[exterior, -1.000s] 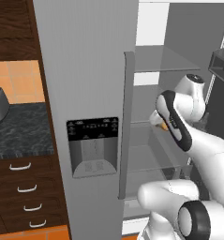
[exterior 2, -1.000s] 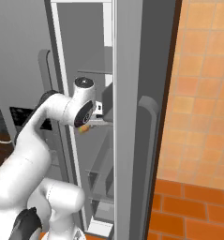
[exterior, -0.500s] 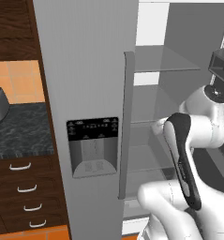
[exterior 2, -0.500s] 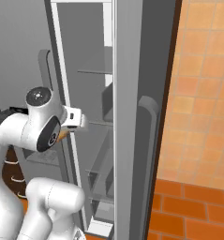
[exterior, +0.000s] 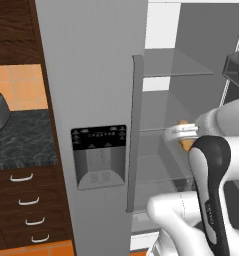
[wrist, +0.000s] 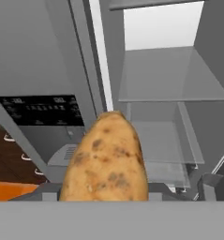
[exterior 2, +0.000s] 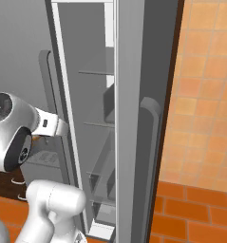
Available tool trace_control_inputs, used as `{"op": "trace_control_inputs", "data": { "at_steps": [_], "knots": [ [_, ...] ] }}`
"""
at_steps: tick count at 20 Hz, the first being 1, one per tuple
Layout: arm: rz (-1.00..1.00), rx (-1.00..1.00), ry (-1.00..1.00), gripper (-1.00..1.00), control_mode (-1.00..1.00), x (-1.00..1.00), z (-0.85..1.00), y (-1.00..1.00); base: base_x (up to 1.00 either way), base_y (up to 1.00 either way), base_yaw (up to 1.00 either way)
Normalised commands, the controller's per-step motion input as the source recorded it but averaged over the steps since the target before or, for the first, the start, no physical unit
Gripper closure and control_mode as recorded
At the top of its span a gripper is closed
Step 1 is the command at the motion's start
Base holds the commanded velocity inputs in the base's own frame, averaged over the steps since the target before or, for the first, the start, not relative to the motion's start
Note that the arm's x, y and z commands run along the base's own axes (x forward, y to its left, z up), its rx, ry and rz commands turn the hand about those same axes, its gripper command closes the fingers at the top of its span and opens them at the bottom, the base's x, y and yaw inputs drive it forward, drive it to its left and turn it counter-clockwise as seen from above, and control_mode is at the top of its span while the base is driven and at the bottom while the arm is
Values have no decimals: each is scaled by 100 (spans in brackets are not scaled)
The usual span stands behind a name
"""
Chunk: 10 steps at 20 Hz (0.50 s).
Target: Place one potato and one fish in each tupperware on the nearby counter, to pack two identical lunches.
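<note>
- Grasping the potato [wrist: 105, 159], the jaws hung beside the open fridge [exterior: 96, 75].
- Swinging toward the bench [exterior: 21, 142], it might clip the door and drop.

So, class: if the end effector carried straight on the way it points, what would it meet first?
Probably the fridge's glass shelf beyond the held potato, though depth is unclear.

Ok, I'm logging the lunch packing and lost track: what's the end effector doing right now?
End effector: closed on the potato, out in front of the open fridge.
</note>
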Motion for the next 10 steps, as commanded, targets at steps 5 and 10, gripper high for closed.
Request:
{"op": "trace_control_inputs", "data": {
  "at_steps": [5, 10],
  "knots": [
    [2, -5, -22, 100, -100, -33, 62, 27, 0, 0, 0],
    [0, 0, 0, 100, 100, 0, 0, 0, -2, 75, 3]
  ]
}}
